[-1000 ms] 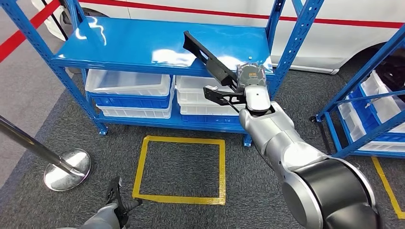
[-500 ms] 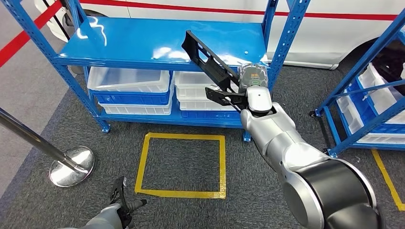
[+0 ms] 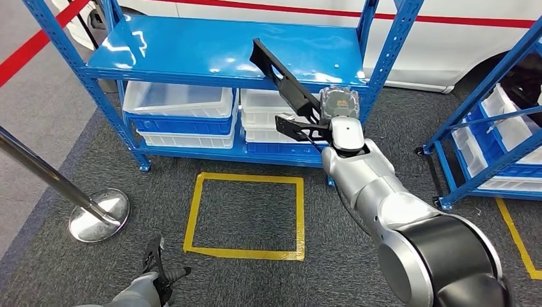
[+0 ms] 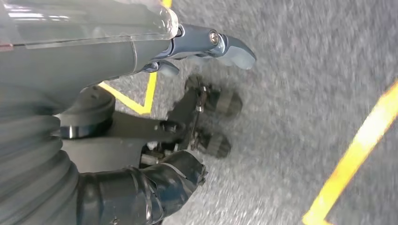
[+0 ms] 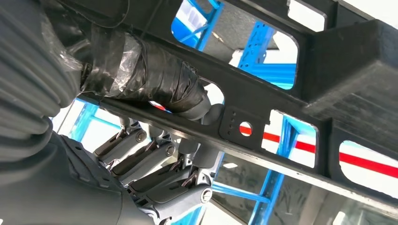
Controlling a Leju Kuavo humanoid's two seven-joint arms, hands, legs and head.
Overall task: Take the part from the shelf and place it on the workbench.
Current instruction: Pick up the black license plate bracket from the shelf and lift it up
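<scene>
The part (image 3: 281, 73) is a long black plastic frame with cut-out openings. It is tilted, its far end raised over the front right of the blue shelf top (image 3: 192, 48). My right hand (image 3: 313, 125) grips its near end at the shelf's front edge. In the right wrist view the part (image 5: 281, 98) crosses the picture, with my right hand (image 5: 159, 164) wrapped around its bar and the taped thumb over it. My left hand (image 3: 160, 272) hangs low over the carpet, holding nothing, and the left wrist view shows its fingers (image 4: 220, 103) apart.
White bins (image 3: 179, 102) fill the lower level of the blue shelf. A yellow taped square (image 3: 246, 214) marks the carpet in front. A chrome post with a round base (image 3: 96, 214) stands at left. Another blue rack (image 3: 492, 141) stands at right, and a white vehicle (image 3: 460, 45) is behind.
The whole picture has shifted slightly, so the camera moved. My right hand keeps hold of the tilted part over the shelf edge. My left hand stays low.
</scene>
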